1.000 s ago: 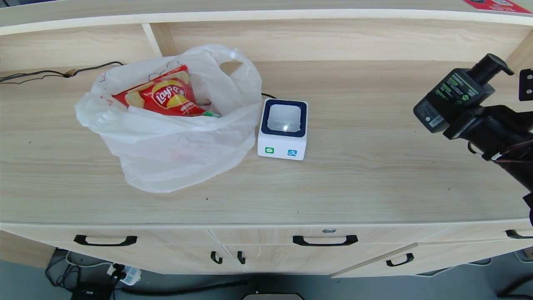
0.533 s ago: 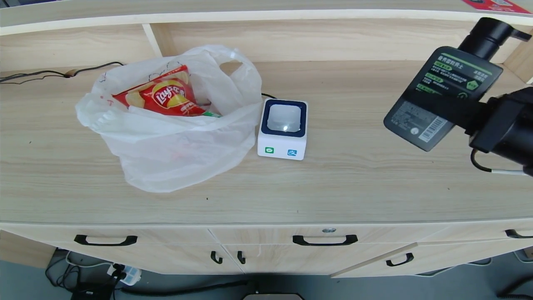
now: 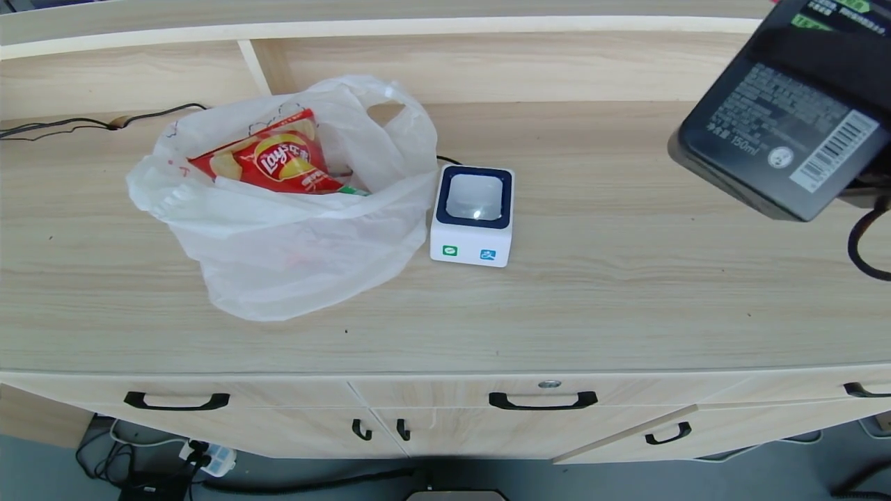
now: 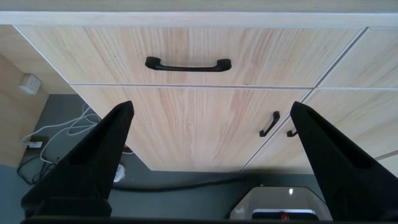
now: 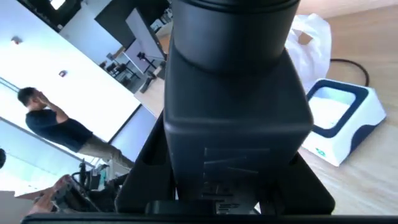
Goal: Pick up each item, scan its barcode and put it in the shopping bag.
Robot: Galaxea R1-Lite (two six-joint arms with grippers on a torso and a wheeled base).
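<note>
While the left gripper (image 4: pixel 210 167) gapes empty, the right gripper (image 5: pixel 225 186) clamps the black bottle (image 3: pixel 786 132).

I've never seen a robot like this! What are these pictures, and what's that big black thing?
It's a robot with two arms, each ending in a claw. One picture is from a camera on its head, looking down at a wooden counter. There sit a white shopping bag with a red crisp packet inside and, beside it, a small white scanner. The other pictures are from cameras on its wrists. The right claw grips a black bottle in the air, barcode facing the head camera. The left claw is open and empty, low by the drawers.
</note>
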